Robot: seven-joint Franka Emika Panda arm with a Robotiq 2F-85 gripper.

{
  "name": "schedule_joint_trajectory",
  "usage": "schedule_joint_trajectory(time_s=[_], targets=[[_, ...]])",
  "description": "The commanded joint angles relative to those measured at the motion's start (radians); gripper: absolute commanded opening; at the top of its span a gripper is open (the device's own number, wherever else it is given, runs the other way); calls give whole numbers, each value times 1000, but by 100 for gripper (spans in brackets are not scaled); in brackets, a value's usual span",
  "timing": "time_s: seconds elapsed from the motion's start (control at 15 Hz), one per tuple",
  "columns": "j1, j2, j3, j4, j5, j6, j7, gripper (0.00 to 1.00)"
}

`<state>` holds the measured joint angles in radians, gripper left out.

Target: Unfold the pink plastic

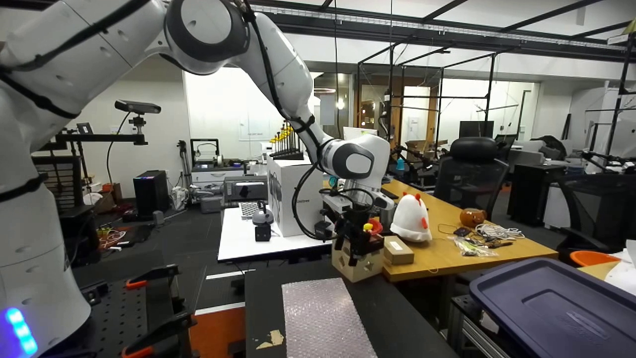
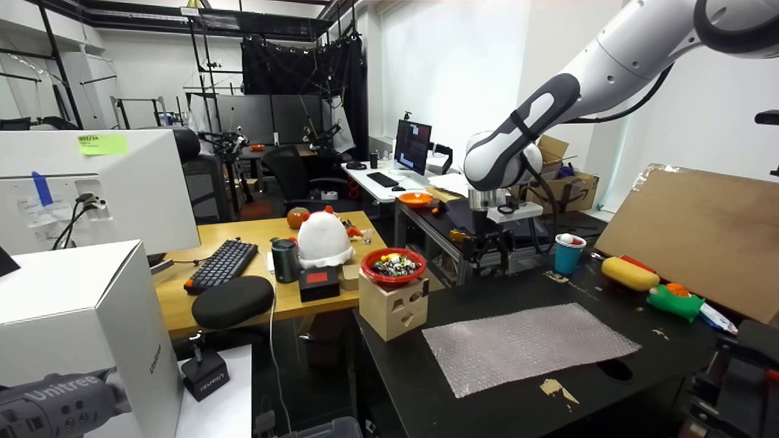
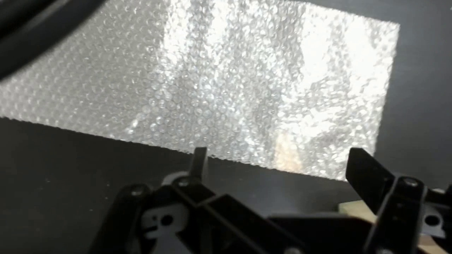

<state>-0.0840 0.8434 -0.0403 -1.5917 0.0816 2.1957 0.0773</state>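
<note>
The pink plastic is a pale pinkish bubble-wrap sheet lying flat on the black table, as both exterior views show. Its far end is a little wavy. In the wrist view the sheet looks silvery with glare, and its left part runs out of the frame. My gripper is open, with nothing between its fingers. It hangs above the table, apart from the sheet, as seen in both exterior views. In the wrist view the fingertips overlap the sheet's lower edge.
A wooden shape-sorter box with a red bowl on it stands at the table's edge beside the sheet. A blue cup, a yellow toy and a green toy stand along another side. A cardboard panel leans behind them.
</note>
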Motion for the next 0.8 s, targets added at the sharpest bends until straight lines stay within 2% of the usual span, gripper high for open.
schedule_joint_trajectory(time_s=[0.0,0.73], targets=[[-10,50,-48,-1,37,57,128,100],[-101,154,-133,-56,232,88,426,100]])
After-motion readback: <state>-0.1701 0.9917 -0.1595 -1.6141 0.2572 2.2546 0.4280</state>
